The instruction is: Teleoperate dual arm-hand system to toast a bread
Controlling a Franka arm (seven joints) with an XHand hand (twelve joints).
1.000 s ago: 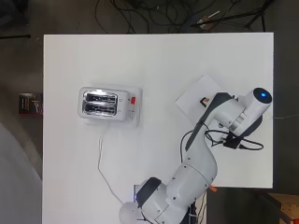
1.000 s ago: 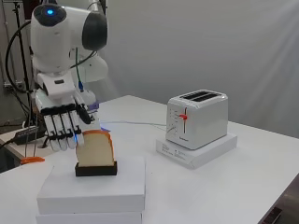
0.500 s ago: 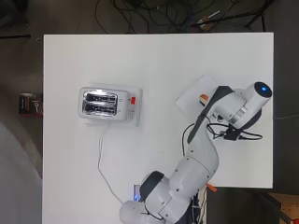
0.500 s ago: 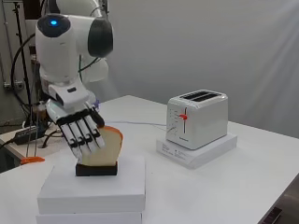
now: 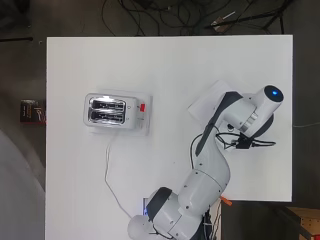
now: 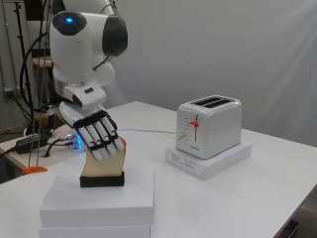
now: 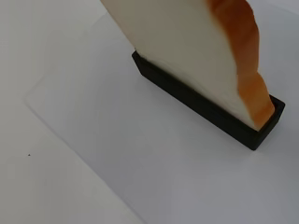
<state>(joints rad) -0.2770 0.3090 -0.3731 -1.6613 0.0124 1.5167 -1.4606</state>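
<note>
A bread slice (image 6: 105,164) with an orange-brown crust stands in a black holder (image 6: 102,181) on a stack of white boxes (image 6: 99,204) at the near left of the side view. The hand (image 6: 98,138) hangs in front of the slice's upper part, fingers straight and slanting down, covering its top; the thumb is hidden. The wrist view shows the bread slice (image 7: 196,56) and the black holder (image 7: 205,112) very close. The white toaster (image 6: 210,124) with a red lever (image 6: 194,124) stands on a white base (image 6: 213,162) to the right. Overhead, the arm hides hand and bread; the toaster (image 5: 111,111) stands at the left.
The toaster's white cord (image 5: 107,170) runs toward the arm's base. An orange thing (image 6: 33,169) lies at the table edge behind the boxes. A corner of the white boxes (image 5: 207,102) shows under the arm.
The hand has moved sideways from beside the slice to in front of its upper part. The arm's head has swung toward the boxes. The bread has tilted a little to the right; the toaster has not moved.
</note>
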